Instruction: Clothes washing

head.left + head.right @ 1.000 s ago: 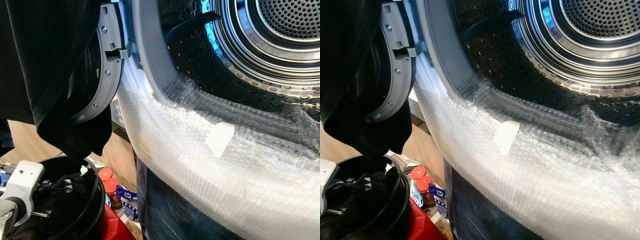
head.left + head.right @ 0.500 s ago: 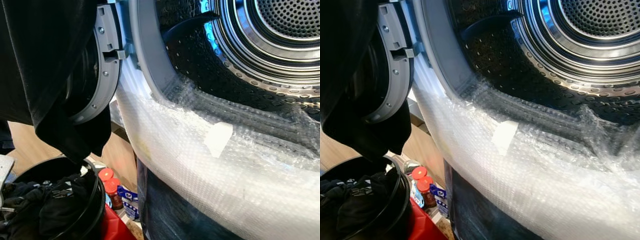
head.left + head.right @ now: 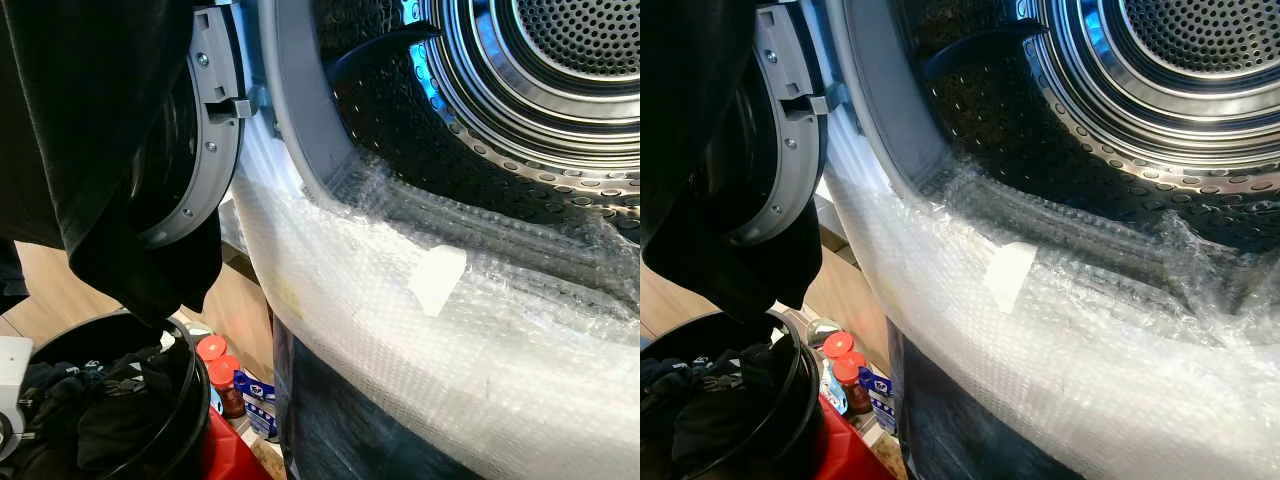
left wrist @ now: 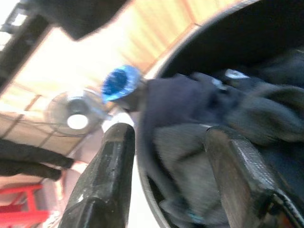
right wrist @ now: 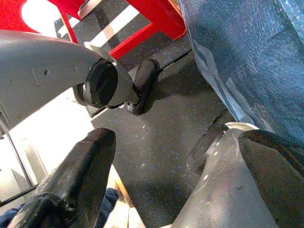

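The washing machine's steel drum (image 3: 560, 60) stands open, with bubble wrap (image 3: 400, 330) draped over its lower rim. A black garment (image 3: 90, 150) hangs over the open grey door (image 3: 205, 130) on the left. Below it a black basket (image 3: 188, 395) holds dark clothes (image 3: 100, 410). My left arm's white wrist (image 3: 10, 390) pokes in beside the basket. In the left wrist view my left gripper (image 4: 168, 175) is open just over the basket's rim (image 4: 199, 42) and the dark clothes (image 4: 190, 109). My right gripper (image 5: 175, 175) hangs open above the dark floor, holding nothing.
Red-capped bottles (image 3: 215, 365) and a blue box (image 3: 255, 395) sit on the floor between basket and machine. A red stool (image 3: 225, 450) stands under the basket's edge. A white tape patch (image 3: 437, 278) lies on the bubble wrap. A clear bottle stands beyond the basket.
My left arm's white wrist has drawn back from above the basket to the picture's bottom left edge. The garment, door and drum stay put.
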`<state>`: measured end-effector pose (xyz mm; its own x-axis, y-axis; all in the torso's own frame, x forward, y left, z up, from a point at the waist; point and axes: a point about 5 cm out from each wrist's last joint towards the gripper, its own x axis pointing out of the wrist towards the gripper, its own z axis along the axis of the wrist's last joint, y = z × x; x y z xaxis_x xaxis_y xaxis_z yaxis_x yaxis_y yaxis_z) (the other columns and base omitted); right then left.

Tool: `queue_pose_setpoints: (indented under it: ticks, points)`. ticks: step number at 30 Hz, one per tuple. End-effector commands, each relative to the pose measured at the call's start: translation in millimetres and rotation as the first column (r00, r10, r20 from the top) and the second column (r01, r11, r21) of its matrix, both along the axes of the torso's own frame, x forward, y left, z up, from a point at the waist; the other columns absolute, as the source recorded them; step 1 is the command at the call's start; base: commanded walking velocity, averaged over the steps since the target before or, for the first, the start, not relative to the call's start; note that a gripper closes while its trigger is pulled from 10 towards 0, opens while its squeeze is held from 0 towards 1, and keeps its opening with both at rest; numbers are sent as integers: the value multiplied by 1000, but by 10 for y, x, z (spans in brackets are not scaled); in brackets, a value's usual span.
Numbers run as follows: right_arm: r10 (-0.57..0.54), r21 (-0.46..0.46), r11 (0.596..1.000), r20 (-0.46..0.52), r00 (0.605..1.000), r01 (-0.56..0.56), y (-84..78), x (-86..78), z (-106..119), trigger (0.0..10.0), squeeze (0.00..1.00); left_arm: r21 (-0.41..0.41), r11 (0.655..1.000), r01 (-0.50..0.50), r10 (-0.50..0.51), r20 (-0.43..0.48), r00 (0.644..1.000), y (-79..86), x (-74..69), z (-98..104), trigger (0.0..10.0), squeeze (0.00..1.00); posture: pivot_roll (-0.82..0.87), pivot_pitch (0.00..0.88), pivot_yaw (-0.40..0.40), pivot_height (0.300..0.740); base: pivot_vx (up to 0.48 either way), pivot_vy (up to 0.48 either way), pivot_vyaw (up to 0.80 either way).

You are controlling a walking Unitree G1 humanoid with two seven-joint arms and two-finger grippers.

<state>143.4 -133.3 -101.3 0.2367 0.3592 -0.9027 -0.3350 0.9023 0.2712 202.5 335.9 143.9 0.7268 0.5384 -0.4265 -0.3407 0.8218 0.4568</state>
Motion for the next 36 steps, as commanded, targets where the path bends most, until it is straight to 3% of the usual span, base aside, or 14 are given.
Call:
queue_pose_setpoints:
  ticks: [1, 6, 8, 10, 11, 14, 28, 36]
  points:
    - [2, -4, 1000, -8, 1000, -2, 7, -21, -8, 10000, 0, 44, 996, -74, 74, 21, 997, 81, -36, 18, 10000, 1000, 143, 25, 48, 740, 0, 0, 0]
    - [4, -4, 1000, -7, 1000, -4, 11, -22, -9, 10000, 0, 65, 989, -136, 132, 71, 989, 118, -41, 8, 10000, 1000, 139, 25, 47, 740, 0, 0, 0]
    - [3, -3, 1000, -6, 1000, -3, 13, -22, -9, 10000, 0, -16, 987, -163, 163, 129, 978, 138, -29, -36, 10000, 1000, 138, 25, 47, 740, 0, 0, 0]
    - [3, -3, 1000, -6, 1000, -3, 13, -21, -8, 10000, 0, -220, 964, -147, 196, 225, 954, 110, 26, -83, 10000, 1000, 139, 24, 45, 740, 0, 0, 0]
    - [3, -3, 1000, -6, 1000, -3, 13, -21, -8, 10000, 0, -220, 964, -147, 196, 225, 954, 110, 26, -83, 10000, 1000, 139, 24, 45, 740, 0, 0, 0]
    - [1, -5, 1000, -6, 1000, -1, 8, -25, -10, 10000, 0, -325, 943, -75, 175, 293, 940, 79, 83, -93, 10000, 1000, 136, 24, 45, 740, 0, 0, 0]
    - [1, -6, 1000, -7, 1000, -1, 3, -27, -11, 10000, 0, -369, 917, -150, 268, 292, 918, 261, -79, -234, 10000, 1000, 137, 26, 42, 740, 0, 0, 0]
    - [3, -5, 1000, -4, 1000, -3, 1, -16, -7, 10000, 0, -399, 909, -118, 245, 286, 926, 179, -75, -334, 10000, 1000, 139, 25, 38, 740, 0, 0, 0]
